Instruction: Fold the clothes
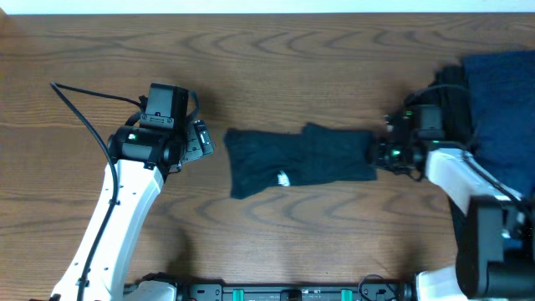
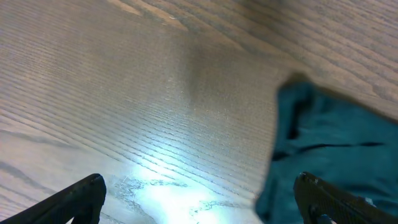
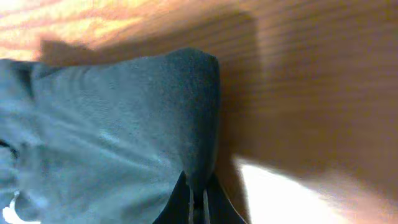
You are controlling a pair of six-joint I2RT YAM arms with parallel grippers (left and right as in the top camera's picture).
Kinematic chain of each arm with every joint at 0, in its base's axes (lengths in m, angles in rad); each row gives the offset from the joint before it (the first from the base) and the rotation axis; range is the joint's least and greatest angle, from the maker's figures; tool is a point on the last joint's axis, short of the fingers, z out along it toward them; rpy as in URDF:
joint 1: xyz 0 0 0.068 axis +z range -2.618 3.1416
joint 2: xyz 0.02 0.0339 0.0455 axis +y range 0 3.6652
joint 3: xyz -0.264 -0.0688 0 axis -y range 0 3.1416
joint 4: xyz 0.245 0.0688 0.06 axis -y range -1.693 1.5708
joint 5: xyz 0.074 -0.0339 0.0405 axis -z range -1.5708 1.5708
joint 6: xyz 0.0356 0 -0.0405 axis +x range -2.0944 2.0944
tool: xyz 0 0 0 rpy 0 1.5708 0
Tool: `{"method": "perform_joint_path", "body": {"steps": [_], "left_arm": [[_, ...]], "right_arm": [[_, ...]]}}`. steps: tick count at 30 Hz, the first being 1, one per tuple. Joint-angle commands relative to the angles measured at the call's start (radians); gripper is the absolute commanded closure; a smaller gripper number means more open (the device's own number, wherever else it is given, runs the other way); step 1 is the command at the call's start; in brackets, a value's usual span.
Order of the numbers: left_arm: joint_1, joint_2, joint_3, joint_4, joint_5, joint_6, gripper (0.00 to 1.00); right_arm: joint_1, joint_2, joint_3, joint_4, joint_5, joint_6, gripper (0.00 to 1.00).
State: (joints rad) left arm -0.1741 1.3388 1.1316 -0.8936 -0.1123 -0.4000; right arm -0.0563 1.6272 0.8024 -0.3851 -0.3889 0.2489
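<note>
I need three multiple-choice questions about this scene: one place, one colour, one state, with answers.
1. The navy garment lies: A) in the middle; B) by the right arm; C) over a chair.
2. The logo on the black T-shirt is: A) red; B) yellow; C) white.
3. The right arm's fingers are: A) shut on the T-shirt's edge; B) wide open; C) shut on nothing.
Answers: 1 B, seen overhead; 2 C, a small white mark; 3 A, fabric pinched between them.
</note>
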Motion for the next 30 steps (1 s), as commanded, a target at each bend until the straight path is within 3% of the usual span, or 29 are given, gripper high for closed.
{"method": "perform_joint_path", "body": {"steps": [1,11,17,30], "left_arm": [[-0.002,0.004,0.003,-0.003,-0.016,-0.005,0.02],[-0.002,0.004,0.003,-0.003,-0.016,-0.005,0.02],[-0.002,0.004,0.003,-0.003,-0.016,-0.005,0.02],[-0.002,0.004,0.003,-0.003,-0.016,-0.005,0.02]], "right_arm": [[-0.071,-0.098,0.002,-0.040,-0.011,-0.089,0.99],[-0.096,-0.305,0.077,-0.116,-0.179,-0.089,0.99],[0.016,-0.307,0.153,-0.220,-0.195,-0.063,0.99],[0.268,-0.257,0.161,-0.206,-0.131,0.009,0.99]]}}
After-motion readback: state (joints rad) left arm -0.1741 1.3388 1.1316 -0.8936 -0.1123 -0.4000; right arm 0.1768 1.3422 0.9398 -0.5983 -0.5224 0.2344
